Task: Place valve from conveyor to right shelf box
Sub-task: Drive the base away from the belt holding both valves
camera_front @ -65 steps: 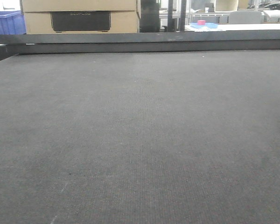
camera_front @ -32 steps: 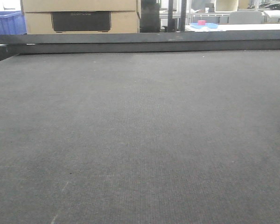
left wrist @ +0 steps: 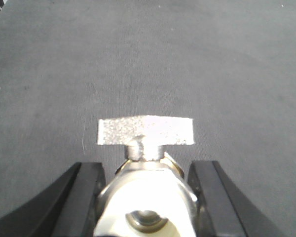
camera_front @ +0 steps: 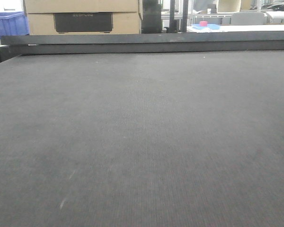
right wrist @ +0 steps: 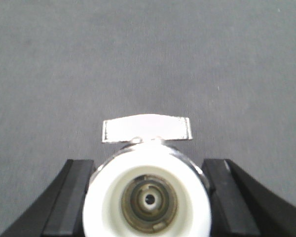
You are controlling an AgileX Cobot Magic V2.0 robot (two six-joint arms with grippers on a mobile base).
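The left gripper (left wrist: 147, 167) clasped one valve (left wrist: 144, 195) and the right gripper (right wrist: 148, 165) a second valve (right wrist: 148, 197), T-handles (left wrist: 145, 132) crosswise ahead of the jaws, over the conveyor (camera_front: 142, 132).

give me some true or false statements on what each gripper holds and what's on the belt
1. The left gripper has a valve between its fingers, the left valve, with its silver T-handle pointing away from the camera. True.
2. The right gripper is empty. False: its fingers flank the right valve, whose white round end faces the wrist camera.
3. In the front view, a valve lies on the conveyor. False: no valve shows on the belt in that view.
4. A blue crate stands beyond the conveyor's far rail, next to a cardboard box. True.
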